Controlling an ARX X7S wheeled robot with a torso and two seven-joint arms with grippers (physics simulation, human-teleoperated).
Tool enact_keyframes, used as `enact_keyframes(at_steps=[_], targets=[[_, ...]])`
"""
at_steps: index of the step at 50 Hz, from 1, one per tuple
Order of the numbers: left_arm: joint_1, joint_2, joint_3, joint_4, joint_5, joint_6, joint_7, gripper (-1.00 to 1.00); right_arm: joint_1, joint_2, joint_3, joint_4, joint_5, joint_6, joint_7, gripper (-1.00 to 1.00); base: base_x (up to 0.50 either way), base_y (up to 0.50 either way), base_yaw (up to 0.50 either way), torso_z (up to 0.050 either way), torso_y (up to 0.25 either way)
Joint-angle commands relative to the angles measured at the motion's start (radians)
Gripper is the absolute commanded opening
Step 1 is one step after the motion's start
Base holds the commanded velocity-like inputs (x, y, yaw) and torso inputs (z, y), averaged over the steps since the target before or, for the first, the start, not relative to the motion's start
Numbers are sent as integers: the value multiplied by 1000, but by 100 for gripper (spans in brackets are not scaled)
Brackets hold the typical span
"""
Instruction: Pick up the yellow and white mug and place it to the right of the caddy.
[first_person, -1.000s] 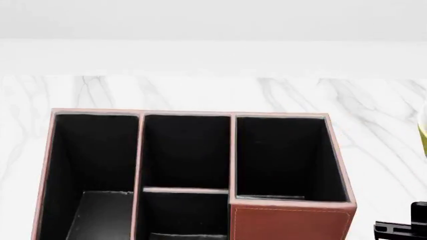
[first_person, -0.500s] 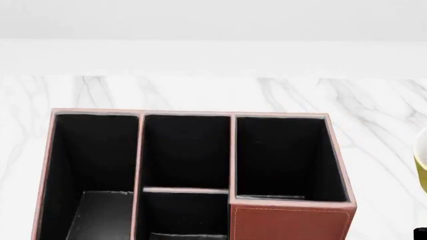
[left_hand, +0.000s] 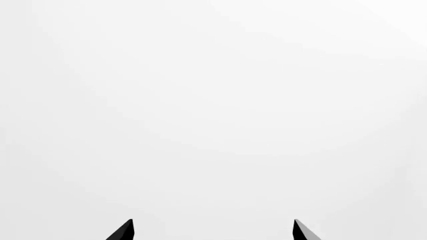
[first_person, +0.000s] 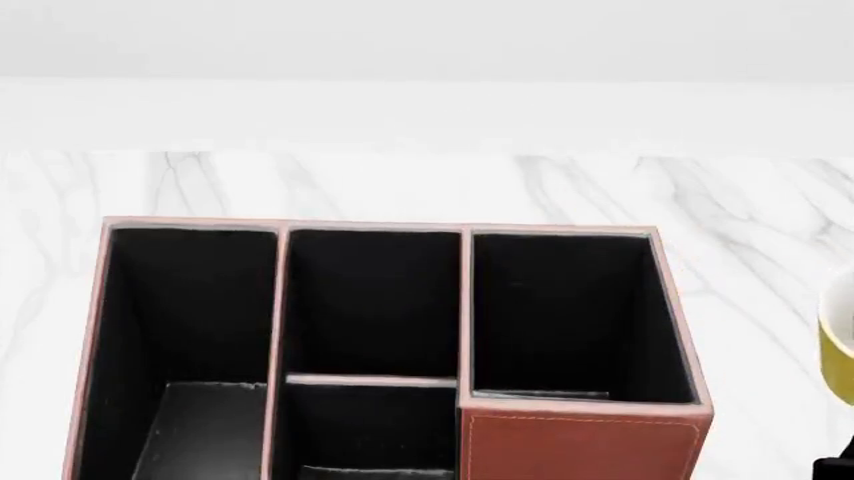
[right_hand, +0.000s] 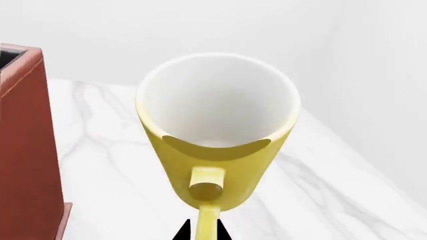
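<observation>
The right gripper is pinched on the loop handle of the yellow and white mug, holding it upright, mouth up, white inside, over the marble bench toward its right edge, beside the caddy; the left gripper is spread, empty.

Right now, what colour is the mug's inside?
White inside the yellow and white mug, yellow outside; the right wrist view shows it best.

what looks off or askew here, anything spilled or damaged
Nothing spilled or damaged. The yellow and white mug is empty, held by its handle in the right pincer above the marble table, right of the caddy, whose visible compartments are empty.
</observation>
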Motion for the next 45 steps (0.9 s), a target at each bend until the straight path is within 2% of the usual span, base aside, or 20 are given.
enact_keyframes(at_steps=[1,14,45], targets=[[0,-5,7,0,6,-2,-5,100,-18,-47,15,76,-2,-50,-24,-100,0,0,0,0,0],[0,-12,18,0,14,-5,-13,100,-50,-137,11,153,-4,-81,-64,-100,0,0,0,0,1],[0,-31,38,0,33,-13,-32,100,-113,-246,31,320,74,-126,-162,-100,0,0,0,0,1]])
